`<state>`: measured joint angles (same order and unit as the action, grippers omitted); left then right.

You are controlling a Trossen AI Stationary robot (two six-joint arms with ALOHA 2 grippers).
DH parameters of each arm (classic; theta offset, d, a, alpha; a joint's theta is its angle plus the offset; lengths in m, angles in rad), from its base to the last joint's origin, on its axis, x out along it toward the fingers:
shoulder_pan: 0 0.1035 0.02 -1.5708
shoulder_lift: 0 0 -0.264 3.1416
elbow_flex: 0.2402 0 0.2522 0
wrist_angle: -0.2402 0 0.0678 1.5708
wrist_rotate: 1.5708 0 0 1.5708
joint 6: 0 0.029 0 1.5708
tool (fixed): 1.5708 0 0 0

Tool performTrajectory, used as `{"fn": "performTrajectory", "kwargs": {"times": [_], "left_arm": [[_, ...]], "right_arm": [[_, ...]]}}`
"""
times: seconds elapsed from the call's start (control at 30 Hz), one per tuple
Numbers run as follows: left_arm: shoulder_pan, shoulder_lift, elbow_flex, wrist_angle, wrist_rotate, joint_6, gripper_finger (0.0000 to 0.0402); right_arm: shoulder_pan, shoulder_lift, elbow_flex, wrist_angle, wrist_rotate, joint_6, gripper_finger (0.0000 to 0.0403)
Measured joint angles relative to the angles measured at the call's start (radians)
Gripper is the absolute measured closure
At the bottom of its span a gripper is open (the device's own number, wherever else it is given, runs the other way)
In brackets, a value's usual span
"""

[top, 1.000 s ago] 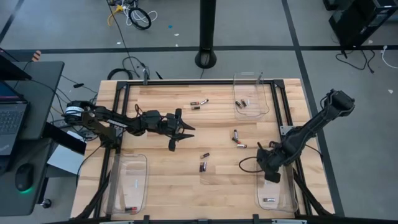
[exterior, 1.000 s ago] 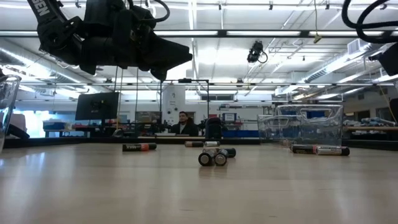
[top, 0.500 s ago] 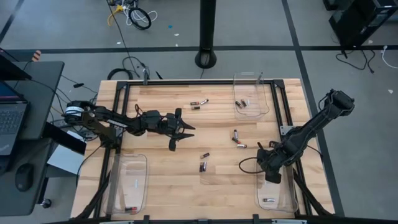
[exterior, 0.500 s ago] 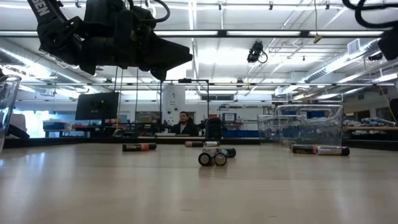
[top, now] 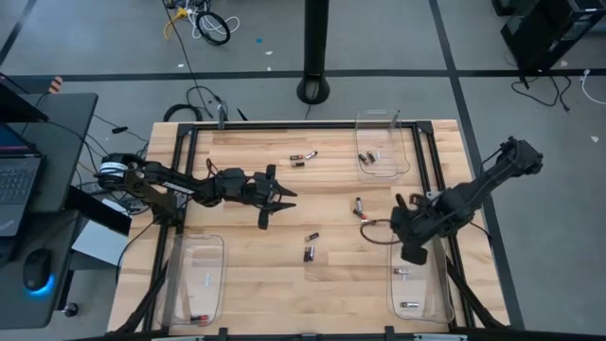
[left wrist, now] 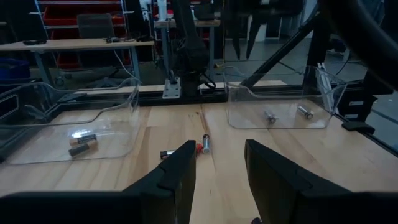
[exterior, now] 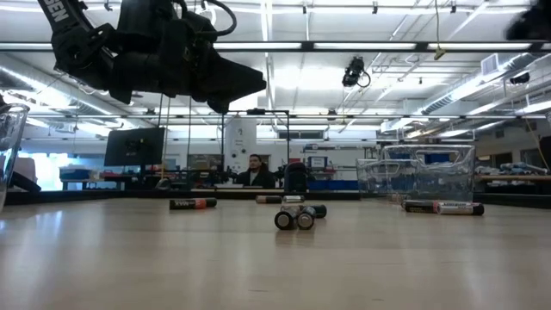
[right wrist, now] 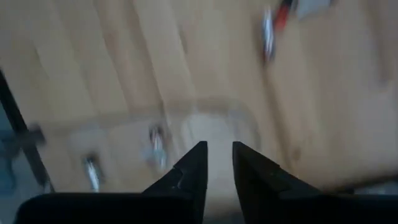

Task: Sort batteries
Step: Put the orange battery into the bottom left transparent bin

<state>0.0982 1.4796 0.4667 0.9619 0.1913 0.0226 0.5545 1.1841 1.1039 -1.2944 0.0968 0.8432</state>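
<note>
A: Overhead, the left gripper (top: 276,202) hangs above the wooden table (top: 246,275), its fingers spread and nothing between them.

B: And the right gripper (top: 413,254)?

A: It sits over the far end of the clear tray (top: 421,294) at the table's near right corner. The wrist view shows its two fingers (right wrist: 189,168) a narrow gap apart with nothing pinched between them.

B: Where are the batteries?

A: Scattered. Two grey batteries (top: 405,288) lie in that near right tray, a few more in the far right tray (top: 383,142), and one red-tipped battery (top: 198,318) in the near left tray (top: 194,275). Loose batteries rest on the bare wood: three near the far edge, three between the two arms, and another three (top: 310,245) at the centre.
</note>
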Motion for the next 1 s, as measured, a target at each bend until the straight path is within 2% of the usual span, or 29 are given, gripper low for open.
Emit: {"fn": "performTrajectory", "kwargs": {"times": [0.27,0.47,0.63,0.77,0.83,1.0], "left_arm": [[0.0,0.0,0.0,-0.006,-0.022,0.029,0.0257],[0.0,0.0,0.0,-0.041,-0.022,0.029,0.0257],[0.0,0.0,0.0,-0.042,-0.022,0.029,0.0257],[0.0,-0.002,0.0,-0.051,0.008,0.003,0.0257],[0.0,-0.002,0.0,-0.07,0.02,0.004,0.0257],[0.012,-0.002,0.0,-0.104,0.021,0.002,0.0257]], "right_arm": [[-0.128,0.002,0.009,0.214,0.183,-0.317,0.039],[-0.192,0.026,0.009,0.366,0.207,-0.533,0.0385],[-0.262,0.047,-0.041,0.55,0.144,-0.665,0.0395],[-0.337,0.067,-0.185,0.874,-0.035,-0.733,0.0389],[-0.37,0.089,-0.265,1.035,-0.088,-0.748,0.0382],[-0.441,0.185,-0.385,1.3,-0.123,-0.742,0.0367]]}}
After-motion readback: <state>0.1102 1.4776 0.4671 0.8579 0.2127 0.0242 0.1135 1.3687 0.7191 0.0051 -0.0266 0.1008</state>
